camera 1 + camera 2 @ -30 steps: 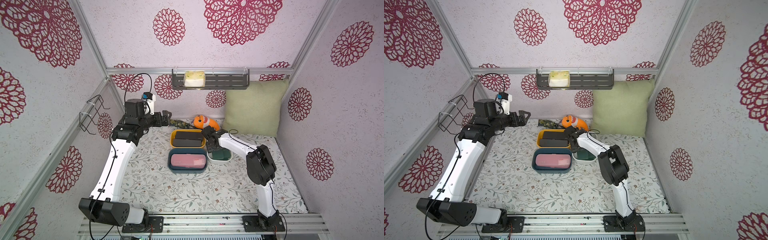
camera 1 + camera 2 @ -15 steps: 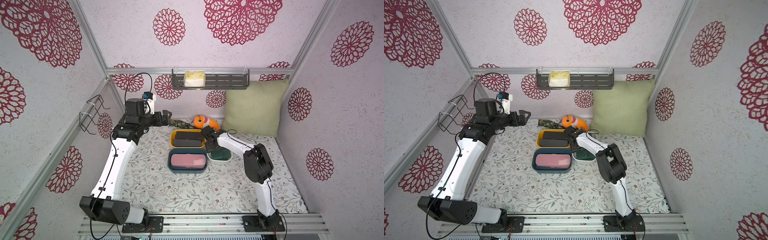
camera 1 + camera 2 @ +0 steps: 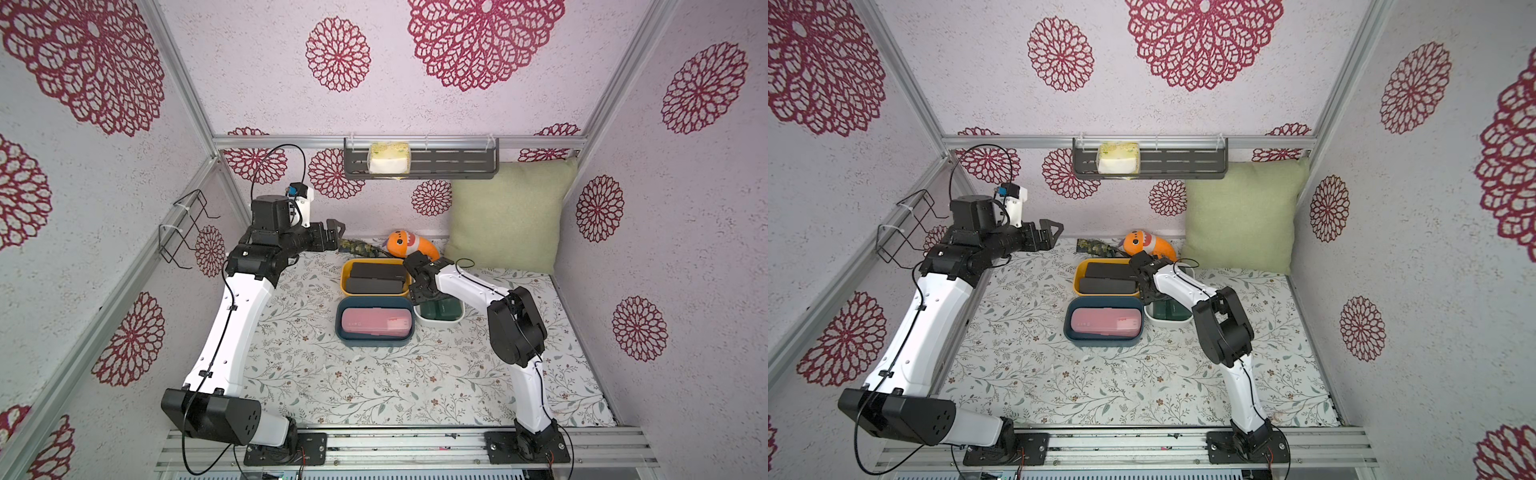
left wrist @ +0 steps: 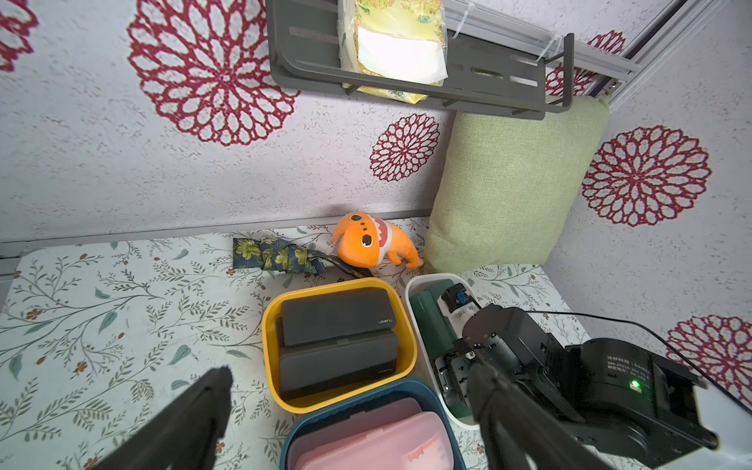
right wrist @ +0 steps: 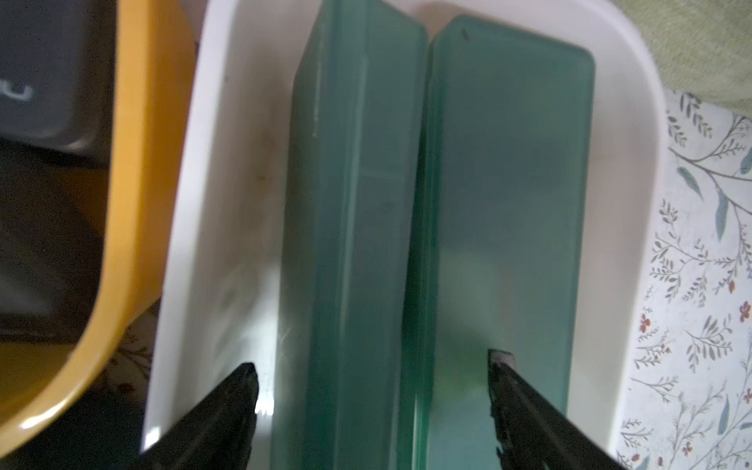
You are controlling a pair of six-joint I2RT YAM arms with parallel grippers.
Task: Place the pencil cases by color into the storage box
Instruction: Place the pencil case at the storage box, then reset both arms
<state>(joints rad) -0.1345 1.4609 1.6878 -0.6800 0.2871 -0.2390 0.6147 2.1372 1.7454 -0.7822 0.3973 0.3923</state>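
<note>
Three open tubs serve as the storage box. In both top views the yellow tub (image 3: 345,279) holds black pencil cases (image 3: 376,279), the blue tub (image 3: 338,324) holds pink ones (image 3: 376,322), and the white tub (image 3: 438,322) holds dark green ones (image 3: 441,309). My right gripper (image 3: 419,296) reaches down into the white tub. In the right wrist view it (image 5: 372,378) is open, its jaws either side of a green case (image 5: 350,203) that stands on edge beside a flat one (image 5: 504,183). My left gripper (image 3: 334,232) hangs open and empty at the back left.
An orange plush toy (image 3: 409,245), a floral cloth (image 3: 357,246) and a green pillow (image 3: 507,216) lie along the back wall behind the tubs. A grey shelf (image 3: 419,162) with a packet hangs above. A wire rack (image 3: 183,232) sticks out of the left wall.
My right gripper's jaws have spread apart over the white tub and let go of the green case. The left arm has not moved.
</note>
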